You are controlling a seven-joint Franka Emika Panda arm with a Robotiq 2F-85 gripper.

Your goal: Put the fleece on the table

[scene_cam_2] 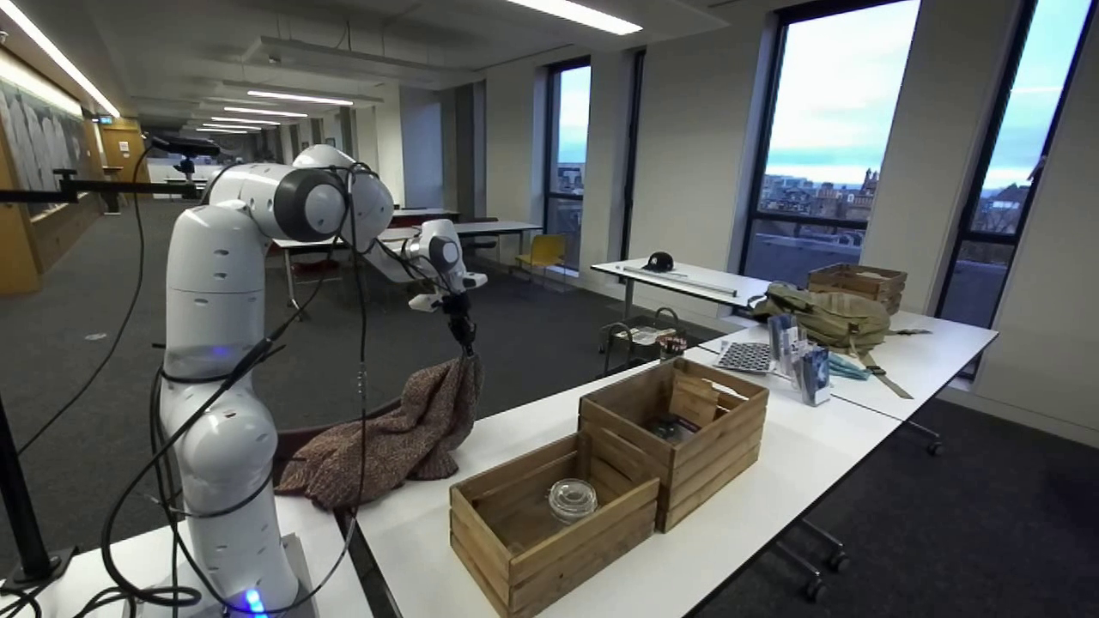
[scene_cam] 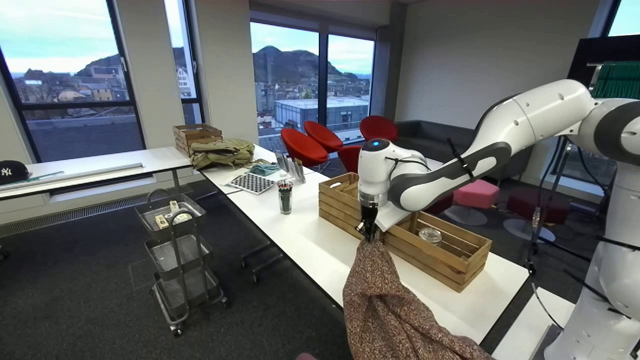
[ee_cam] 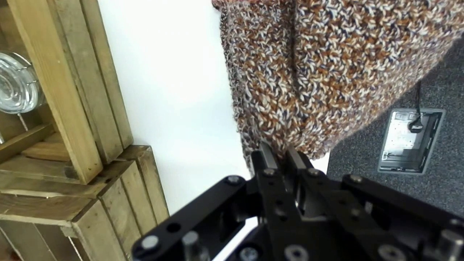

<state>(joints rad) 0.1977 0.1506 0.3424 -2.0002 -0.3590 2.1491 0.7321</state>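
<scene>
Gripper (ee_cam: 282,156) closed on the upper end of the speckled brown fleece (ee_cam: 326,83); knit is pinched between the fingertips (ee_cam: 268,154). Held end is raised above the desktop. Wrist view: cloth straddles the long edge of the white desk (scene_cam: 310,245) nearest the three-tier trolley (scene_cam: 172,252), bare desktop to one side, carpet (ee_cam: 362,152) with a floor socket box (ee_cam: 412,141) to the other. Remainder slopes down to the corner by the Panda arm (scene_cam_2: 219,275); cannot tell how much of it bears on the desktop.

Closest to the robot-end edge: low slatted crate (scene_cam_2: 592,541), clip-top glass jar (scene_cam_2: 573,499) inside. Abutting it, farther along, a taller slatted crate (scene_cam_2: 713,463); contents partly hidden. Past the crates, near the trolley-side edge: tumbler of pencils (scene_cam: 285,204), then a chequered board (scene_cam: 252,183). Between board and opposite long edge, upright packets (scene_cam_2: 814,378); teal cloth (scene_cam_2: 846,367) just beyond. At the far end, an olive backpack (scene_cam: 223,153); behind it, toward the far edge, another slatted crate (scene_cam: 196,135).

Off the desk: black NY cap (scene_cam: 12,171) on a second table (scene_cam: 115,157) running from the far corner on the trolley side.
</scene>
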